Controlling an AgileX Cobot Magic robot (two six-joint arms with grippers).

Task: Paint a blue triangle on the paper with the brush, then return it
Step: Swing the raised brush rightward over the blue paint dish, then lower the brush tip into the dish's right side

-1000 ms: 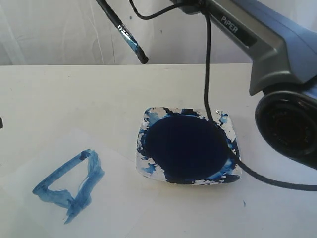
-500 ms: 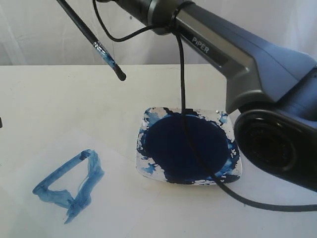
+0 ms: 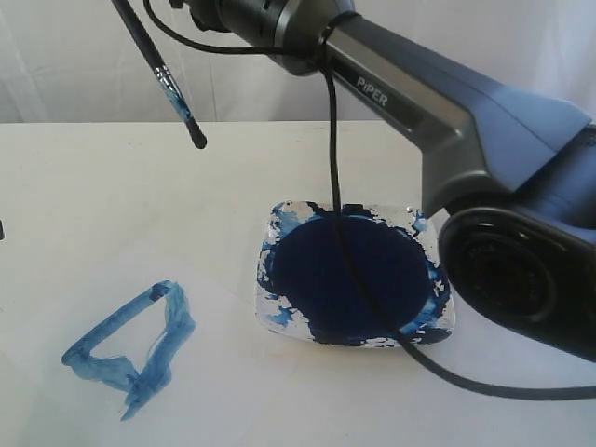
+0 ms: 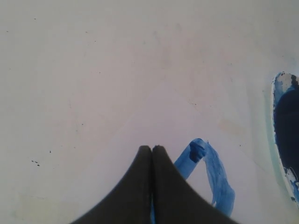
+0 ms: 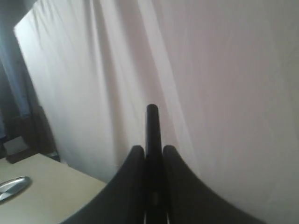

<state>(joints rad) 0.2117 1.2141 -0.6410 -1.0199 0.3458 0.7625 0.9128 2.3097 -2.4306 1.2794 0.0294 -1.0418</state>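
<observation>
your right end effector (image 5: pixel 152 150) is clamped on the brush (image 3: pixel 149 54), handle slanting tip-down from it; dish (image 3: pixel 267 279) sits well below, the way the tip points.

I count one brush (image 3: pixel 163 79), one paper (image 3: pixel 223 391) and one blue triangle (image 3: pixel 130 349). There is one square dish (image 3: pixel 279 228) with one dark paint pool (image 3: pixel 354 275), and one black cable (image 3: pixel 333 186). Of my own parts I see two grippers, the left gripper (image 4: pixel 152 149) and the right gripper (image 5: pixel 153 148), and one arm (image 3: pixel 447 102).
</observation>
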